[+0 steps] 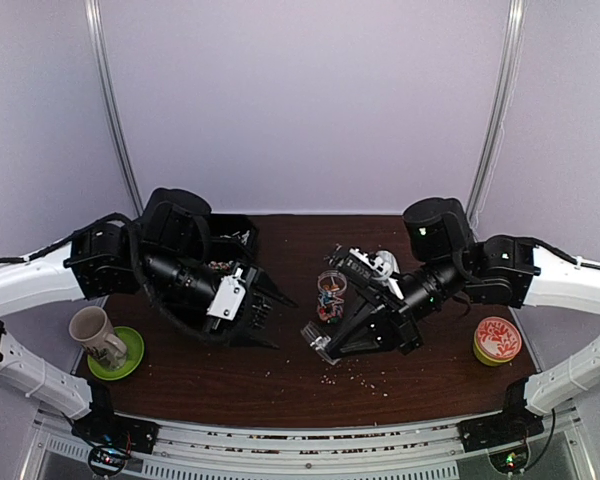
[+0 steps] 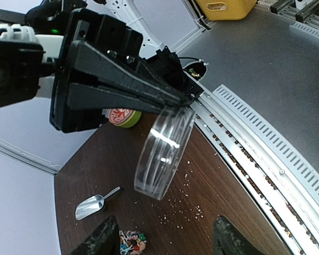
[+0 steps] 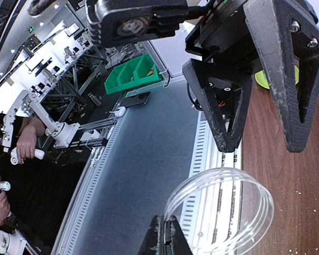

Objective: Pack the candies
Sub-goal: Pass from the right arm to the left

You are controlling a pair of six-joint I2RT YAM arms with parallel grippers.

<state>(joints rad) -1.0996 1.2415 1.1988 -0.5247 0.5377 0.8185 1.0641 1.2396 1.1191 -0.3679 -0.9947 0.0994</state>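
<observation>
Right gripper (image 3: 166, 229): closest to the right wrist lens, its two dark fingertips pressed together on the rim of a clear round lid (image 3: 223, 212).
Lid: pinched by its edge only and raised on its side, tilted, off the tips of the right jaws and facing the left jaws. Its low edge hangs well clear of the table (image 1: 280, 380).
Left gripper (image 2: 165, 228): jaws wide apart, nothing between them; tips aimed at the lid, short of it.
Candies (image 1: 329, 297): bright multicoloured pieces heaped in a clear cup (image 1: 331, 278) on the table. The cup stands just off the left jaws' tips and just beside the right jaws, on their far side. Neither pair touches it.
Metal scoop (image 2: 94, 205): lying flat on the table beyond the cup, behind the right jaws and apart from them.
Pale crumbs (image 1: 355, 378): scattered on the wood below and on the near side of the right jaws.
Mug (image 1: 92, 330): on a green saucer (image 1: 132, 352), well behind the left jaws, beside the left arm.
Red-topped tub (image 1: 497, 340): well behind the right jaws, by the right forearm.
Black bin (image 1: 235, 232): at the far edge, behind the left jaws.
</observation>
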